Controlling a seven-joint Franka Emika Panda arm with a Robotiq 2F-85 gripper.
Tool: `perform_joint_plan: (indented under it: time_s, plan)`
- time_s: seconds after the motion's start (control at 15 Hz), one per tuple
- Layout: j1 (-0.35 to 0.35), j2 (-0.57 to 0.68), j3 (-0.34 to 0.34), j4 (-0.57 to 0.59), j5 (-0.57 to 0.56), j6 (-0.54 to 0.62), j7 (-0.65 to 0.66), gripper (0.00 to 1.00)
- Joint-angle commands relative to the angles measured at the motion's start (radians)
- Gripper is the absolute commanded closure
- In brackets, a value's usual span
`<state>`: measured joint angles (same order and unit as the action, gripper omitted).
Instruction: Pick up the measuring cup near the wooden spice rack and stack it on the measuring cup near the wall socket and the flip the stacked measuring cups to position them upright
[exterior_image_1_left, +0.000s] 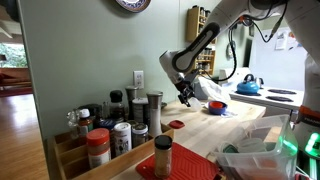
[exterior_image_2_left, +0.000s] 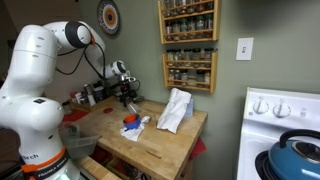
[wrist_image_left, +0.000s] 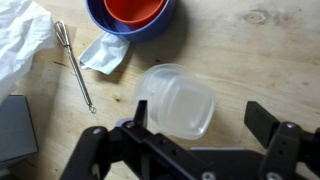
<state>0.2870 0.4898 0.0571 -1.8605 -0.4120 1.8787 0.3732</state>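
**Exterior view.** Your gripper (exterior_image_1_left: 186, 98) hung low over the wooden counter (exterior_image_1_left: 235, 128), just beside the white cloth (exterior_image_1_left: 207, 90). The set of its jaws could not be told here. The blue measuring cup (exterior_image_1_left: 216, 106) lay at the foot of the cloth. Spice jars (exterior_image_1_left: 120, 125) crowded the foreground, well apart from the cloth.

**Exterior view.** The gripper (exterior_image_2_left: 126, 98) stood to one side of the cloth (exterior_image_2_left: 175, 110), with a translucent cup (exterior_image_2_left: 132, 122) below it. A wooden spice rack (exterior_image_2_left: 190, 68) hung on the wall above the cloth.

**Wrist view.** Your gripper (wrist_image_left: 198, 112) had its jaws spread apart, straddling a translucent cup (wrist_image_left: 178, 95). Contact could not be told. The red measuring cup (wrist_image_left: 135, 8) sat nested inside the blue one (wrist_image_left: 135, 34). A whisk (wrist_image_left: 75, 65) lay between the cloth (wrist_image_left: 20, 40) and the translucent cup, and crumpled paper (wrist_image_left: 105, 52) lay near the cloth, against the blue cup.
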Motion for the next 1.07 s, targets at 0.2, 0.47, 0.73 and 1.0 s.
perform_joint_plan:
  time_s: [0.2, 0.47, 0.73, 1.0]
  plan:
    - [0.009, 0.013, 0.01, 0.017, 0.027, -0.002, 0.015, 0.0]
    - [-0.025, -0.007, 0.017, 0.025, 0.099, 0.019, -0.009, 0.0]
    - [-0.071, -0.027, 0.018, 0.022, 0.227, 0.059, -0.048, 0.0]
    - [-0.125, -0.029, 0.025, 0.018, 0.375, 0.086, -0.108, 0.0]
